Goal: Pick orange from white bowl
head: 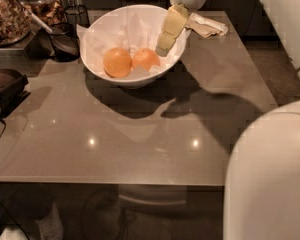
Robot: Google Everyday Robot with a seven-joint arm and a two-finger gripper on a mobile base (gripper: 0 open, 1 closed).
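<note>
The white bowl [140,80], lined with crumpled white paper, stands at the back of the grey table [140,144]. Two fruits lie in it side by side. The orange [146,60] is the deeper reddish one on the right. The paler, larger fruit [117,62] is on the left. My gripper [163,48], with a white head and yellowish tip, reaches down over the bowl's right rim from the back. Its tip is just right of the orange and slightly above it, holding nothing that I can see.
A crumpled napkin [208,25] lies behind the bowl on the right. A black wire basket [65,40] and food jars [10,14] stand at the left, with a dark object [5,91] at the table's left edge. A large white arm part [270,179] fills the lower right.
</note>
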